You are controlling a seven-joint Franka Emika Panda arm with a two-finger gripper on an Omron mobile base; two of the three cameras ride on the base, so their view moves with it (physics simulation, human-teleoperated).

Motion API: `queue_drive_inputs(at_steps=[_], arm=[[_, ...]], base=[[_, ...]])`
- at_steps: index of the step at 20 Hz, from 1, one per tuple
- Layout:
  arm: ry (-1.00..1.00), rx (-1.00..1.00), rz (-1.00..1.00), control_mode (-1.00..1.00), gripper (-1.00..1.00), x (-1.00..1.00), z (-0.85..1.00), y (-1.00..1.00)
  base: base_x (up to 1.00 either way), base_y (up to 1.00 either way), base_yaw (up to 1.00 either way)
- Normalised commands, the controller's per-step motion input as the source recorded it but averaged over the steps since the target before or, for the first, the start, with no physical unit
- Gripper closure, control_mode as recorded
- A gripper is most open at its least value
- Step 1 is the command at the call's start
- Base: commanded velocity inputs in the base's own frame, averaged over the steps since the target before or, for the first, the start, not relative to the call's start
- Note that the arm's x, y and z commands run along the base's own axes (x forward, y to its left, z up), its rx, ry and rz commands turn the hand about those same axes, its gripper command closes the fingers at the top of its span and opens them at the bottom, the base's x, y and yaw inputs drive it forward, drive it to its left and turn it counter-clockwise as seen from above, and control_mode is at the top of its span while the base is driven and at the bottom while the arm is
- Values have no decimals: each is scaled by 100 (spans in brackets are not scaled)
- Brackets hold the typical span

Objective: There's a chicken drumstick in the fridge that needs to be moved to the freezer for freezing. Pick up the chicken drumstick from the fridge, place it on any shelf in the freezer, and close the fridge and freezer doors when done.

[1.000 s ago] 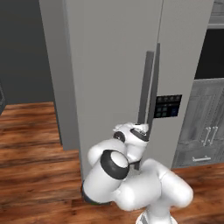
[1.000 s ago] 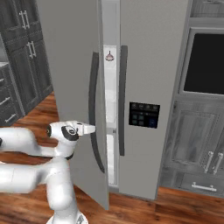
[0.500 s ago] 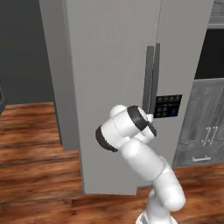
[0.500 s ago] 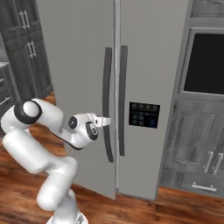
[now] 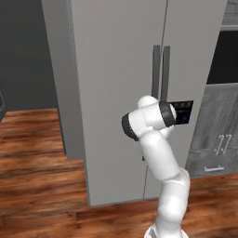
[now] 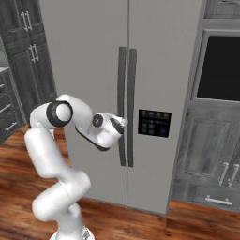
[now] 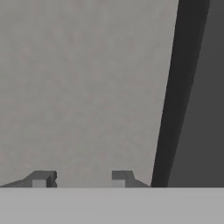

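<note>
Both tall grey doors stand shut: the wider fridge door [image 6: 84, 56] on the left, and on the right the narrower freezer door [image 6: 164, 56] with its black dispenser panel [image 6: 154, 123]. The chicken drumstick and the freezer shelf are hidden behind them. My gripper [image 6: 123, 123] presses against the fridge door right at its dark bar handle [image 6: 122, 93]. In the hand view the gripper [image 7: 81, 178] faces the flat grey door, fingertips apart with nothing between them, and the handle [image 7: 170, 109] runs up the right side.
A built-in black oven [image 6: 218, 68] sits right of the unit above grey cabinet doors and a drawer [image 6: 211, 159]. Dark cabinets [image 6: 23, 47] stand to the left. Wood floor [image 5: 37, 153] lies open in front and to the left.
The fridge door was ajar a second ago and has swung shut. My arm followed it in, from low beside the door to up against the door's face by the handle.
</note>
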Motion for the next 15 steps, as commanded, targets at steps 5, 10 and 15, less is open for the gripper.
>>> queue_drive_inputs(at_steps=[5,10,15], arm=[[0,11,14,-100,-100,69,0,-70],[0,12,15,-100,-100,68,0,-75],[-13,15,17,-100,-100,29,10,-85]], base=[[0,0,0],[0,0,0],[0,0,0]])
